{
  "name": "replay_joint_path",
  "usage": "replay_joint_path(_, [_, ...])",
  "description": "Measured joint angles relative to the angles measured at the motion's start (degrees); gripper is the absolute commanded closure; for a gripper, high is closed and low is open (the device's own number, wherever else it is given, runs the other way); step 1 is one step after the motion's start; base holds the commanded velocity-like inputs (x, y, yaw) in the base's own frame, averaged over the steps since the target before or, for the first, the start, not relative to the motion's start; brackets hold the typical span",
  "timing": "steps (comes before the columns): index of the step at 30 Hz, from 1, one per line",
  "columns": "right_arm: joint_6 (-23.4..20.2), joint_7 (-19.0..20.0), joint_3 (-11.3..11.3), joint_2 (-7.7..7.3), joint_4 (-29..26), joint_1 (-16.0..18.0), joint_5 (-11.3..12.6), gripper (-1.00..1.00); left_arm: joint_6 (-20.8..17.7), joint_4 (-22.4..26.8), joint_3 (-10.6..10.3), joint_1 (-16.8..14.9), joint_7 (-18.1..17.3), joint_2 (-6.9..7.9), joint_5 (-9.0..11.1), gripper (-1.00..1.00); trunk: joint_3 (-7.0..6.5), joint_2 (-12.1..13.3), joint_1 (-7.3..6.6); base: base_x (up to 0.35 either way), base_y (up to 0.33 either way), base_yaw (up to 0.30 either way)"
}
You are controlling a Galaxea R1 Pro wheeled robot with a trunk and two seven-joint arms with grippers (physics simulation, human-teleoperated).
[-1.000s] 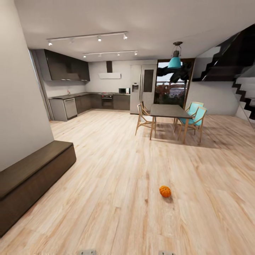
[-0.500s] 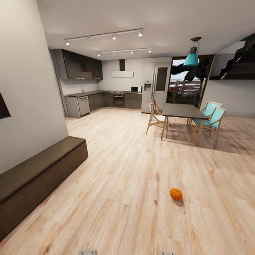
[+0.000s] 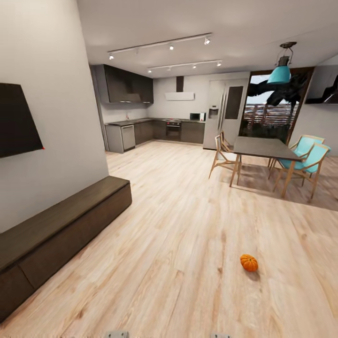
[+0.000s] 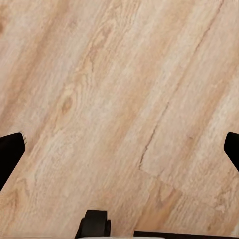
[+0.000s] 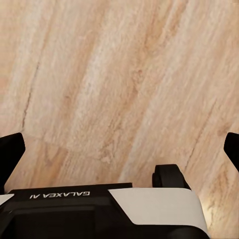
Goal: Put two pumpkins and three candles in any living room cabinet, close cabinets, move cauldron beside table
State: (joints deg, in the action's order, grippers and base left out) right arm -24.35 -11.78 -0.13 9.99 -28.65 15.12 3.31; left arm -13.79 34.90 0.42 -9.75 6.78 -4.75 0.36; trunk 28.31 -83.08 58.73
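One orange pumpkin [image 3: 249, 262] lies on the wooden floor ahead and to the right in the head view. The long low dark-brown cabinet [image 3: 61, 232] runs along the left wall, its fronts shut. My left gripper [image 4: 119, 149] hangs open over bare floor planks, black fingertips [image 4: 10, 154] at both edges of the left wrist view. In the right wrist view my right gripper [image 5: 119, 149] is open too, above bare planks, with nothing between its fingers. The candles and the cauldron are out of view.
A dining table [image 3: 263, 149] with wooden and teal chairs [image 3: 307, 158] stands at the right rear. A grey kitchen [image 3: 155, 129] fills the far wall. A dark screen [image 3: 16, 119] hangs on the left wall above the cabinet.
The whole head view has swung to the left: the cabinet, pumpkin and table have all shifted right in the picture, and the wall screen has come into sight. The pumpkin itself has not moved.
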Motion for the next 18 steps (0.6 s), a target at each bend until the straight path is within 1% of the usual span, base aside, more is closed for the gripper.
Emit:
replay_joint_path(6, [-0.4,0.0,-0.3,-0.03,0.1,0.0,0.3,-1.0,0.6,0.0,-0.1,0.0,0.1,0.0,0.0,-1.0,0.02,0.0,0.0,0.0,0.0,0.268])
replay_joint_path(11, [-2.1,0.2,-0.5,-0.09,0.2,1.5,0.5,-1.0,0.7,0.0,-0.1,0.0,0.1,0.0,0.0,-1.0,0.02,0.0,0.0,0.0,0.0,0.272])
replay_joint_path(18, [0.1,-0.1,-0.1,-0.09,1.0,1.7,0.3,-1.0,0.8,-0.1,-0.2,0.0,0.1,-0.08,-0.1,-1.0,0.02,0.0,0.0,0.0,0.0,0.274])
